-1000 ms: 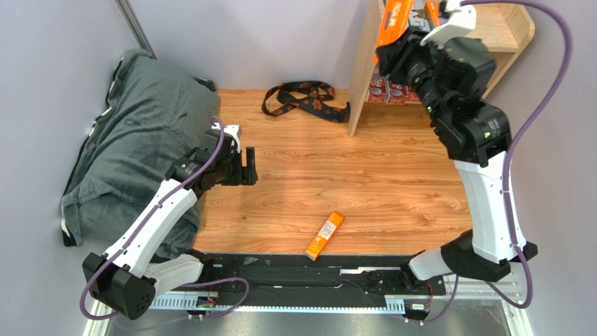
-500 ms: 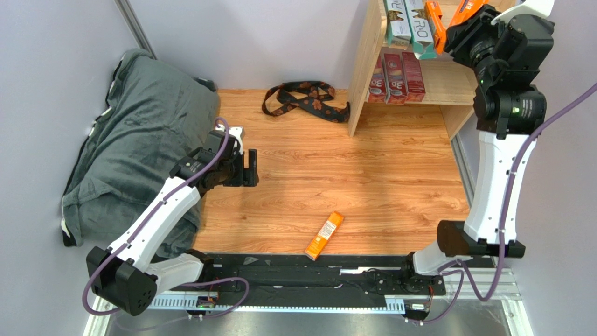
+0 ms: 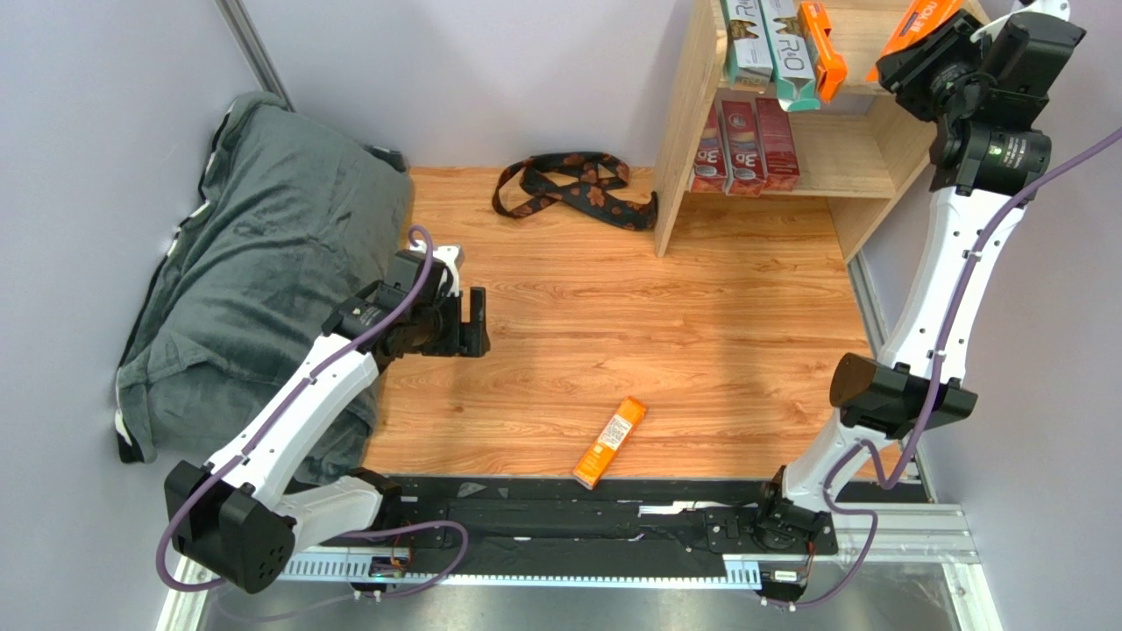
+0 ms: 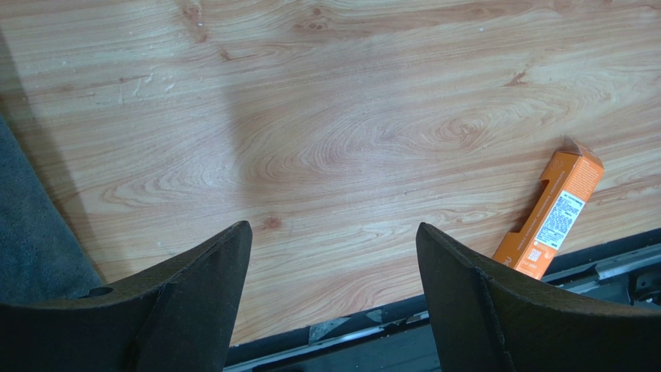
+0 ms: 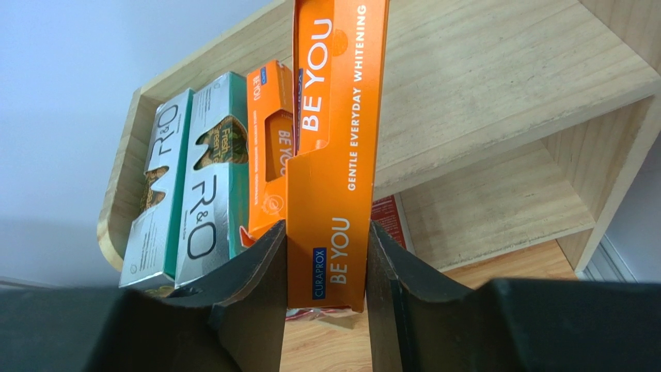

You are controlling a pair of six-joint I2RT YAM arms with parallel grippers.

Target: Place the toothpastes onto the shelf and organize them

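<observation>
On the shelf (image 3: pixel 688 118): silver-white box (image 3: pixel 746 40), teal box (image 3: pixel 788 50), orange box (image 3: pixel 822 46) on top, red boxes (image 3: pixel 746 163) below. My right claw (image 5: pixel 326 232) pinches a second orange box (image 5: pixel 337 132); my left claw (image 4: pixel 333 229) is spread.

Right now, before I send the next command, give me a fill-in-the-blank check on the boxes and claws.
The right claw is shut on a BE YOU toothpaste box coloured ____.
The left claw is ____ and holds nothing.
The dark red boxes stand on the ____ tier of the shelf.
The loose orange box on the table shows in the ____ wrist view.
Missing words: orange, open, lower, left.
</observation>
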